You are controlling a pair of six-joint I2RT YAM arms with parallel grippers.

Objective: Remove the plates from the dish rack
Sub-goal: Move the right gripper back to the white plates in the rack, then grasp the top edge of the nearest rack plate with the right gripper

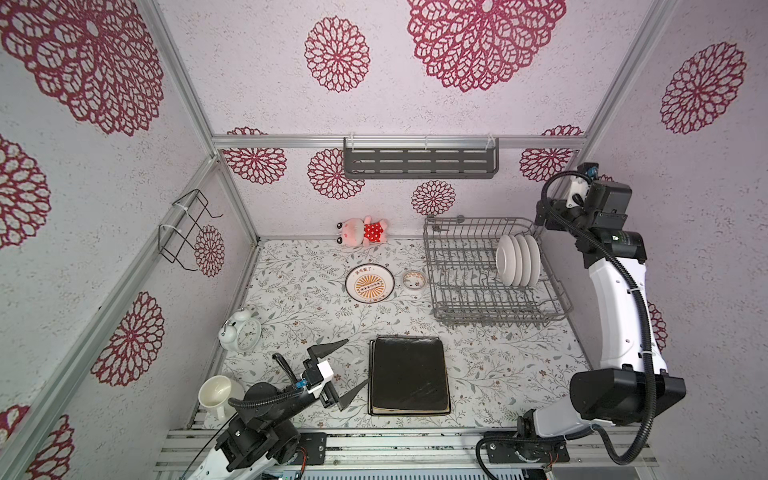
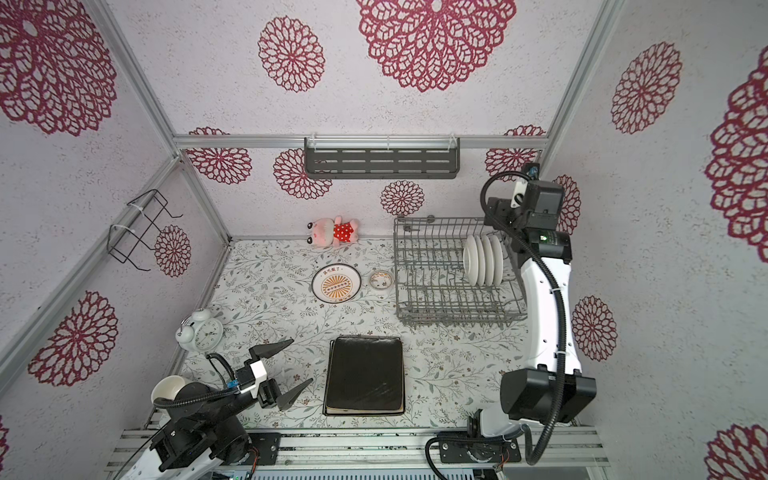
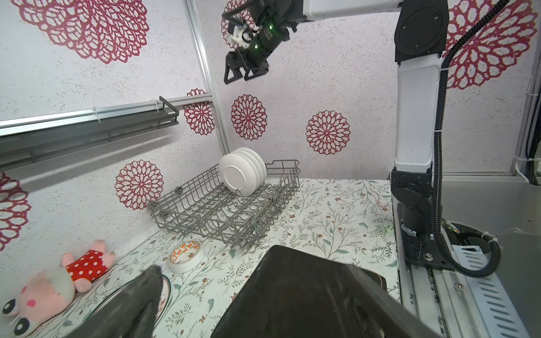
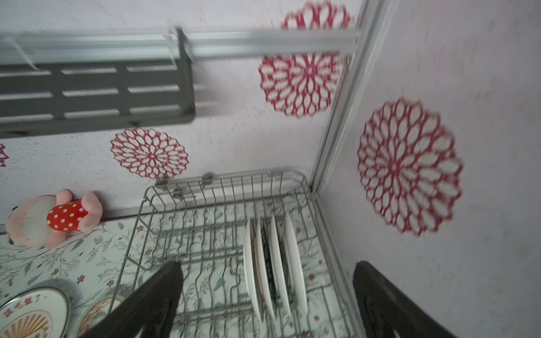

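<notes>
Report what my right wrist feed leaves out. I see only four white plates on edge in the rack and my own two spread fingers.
Observer: The right gripper hangs high above the dish rack, well clear of the white plates.
Operator: Give me the left arm.
Observer: The left gripper is open and empty at the front of the table, beside black square plates stacked flat outside the rack.
</notes>
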